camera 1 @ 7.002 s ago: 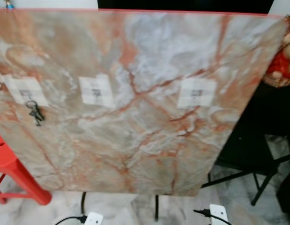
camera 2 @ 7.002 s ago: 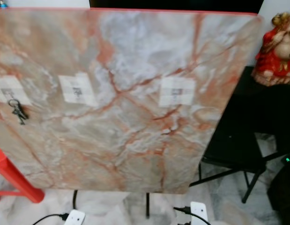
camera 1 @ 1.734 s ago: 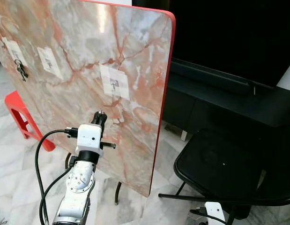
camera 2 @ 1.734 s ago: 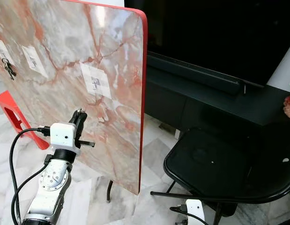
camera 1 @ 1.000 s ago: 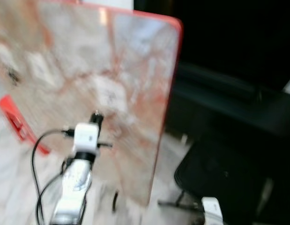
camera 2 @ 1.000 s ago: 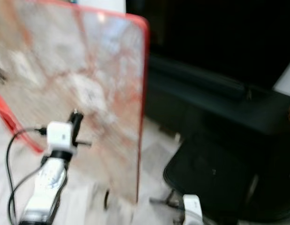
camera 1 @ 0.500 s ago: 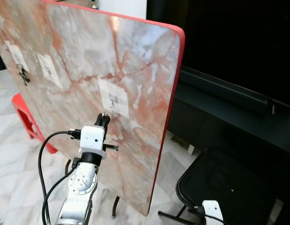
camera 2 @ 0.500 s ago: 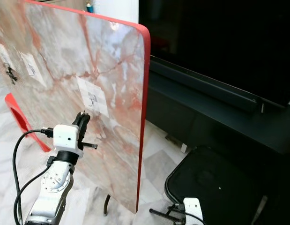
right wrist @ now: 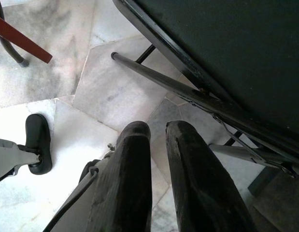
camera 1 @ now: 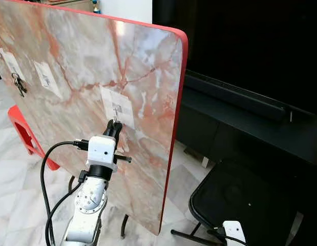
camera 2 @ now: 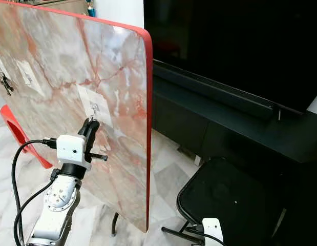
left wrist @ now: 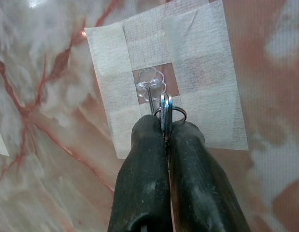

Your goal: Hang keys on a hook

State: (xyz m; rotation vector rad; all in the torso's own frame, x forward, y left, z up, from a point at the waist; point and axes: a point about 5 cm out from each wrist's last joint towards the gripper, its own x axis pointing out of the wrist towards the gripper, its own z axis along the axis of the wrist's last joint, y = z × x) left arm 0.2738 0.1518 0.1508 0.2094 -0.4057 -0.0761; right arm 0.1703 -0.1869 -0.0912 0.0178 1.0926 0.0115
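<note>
A marbled board (camera 1: 86, 61) with a red edge stands tilted on thin legs, its left side cut off by the frame, and three white tape patches sit in a row on its face. The left gripper (camera 1: 113, 126) reaches up to the patch (left wrist: 197, 63) nearest the board's right edge, its two black fingers (left wrist: 139, 159) pressed together on a key ring (left wrist: 166, 116); only the ring's upper arc and a thin metal edge show above the fingertips, the rest being hidden between them, so no key blade can be made out. The ring sits just below and to the side of a small clear hook (left wrist: 150, 87) at the patch's centre, very close to it, but whether it touches or is over the hook cannot be told. Far along the board, a second bunch of keys (camera 1: 17, 84) hangs from the patch near the left frame edge, too small to make out in detail. The right gripper (right wrist: 156, 130) hangs low over the pale floor (right wrist: 52, 58) beside a black chair (camera 1: 245, 200), whose seat is partly cut off; its fingers stand a narrow gap apart with nothing between them, and their tips lie close to one of the chair's legs
</note>
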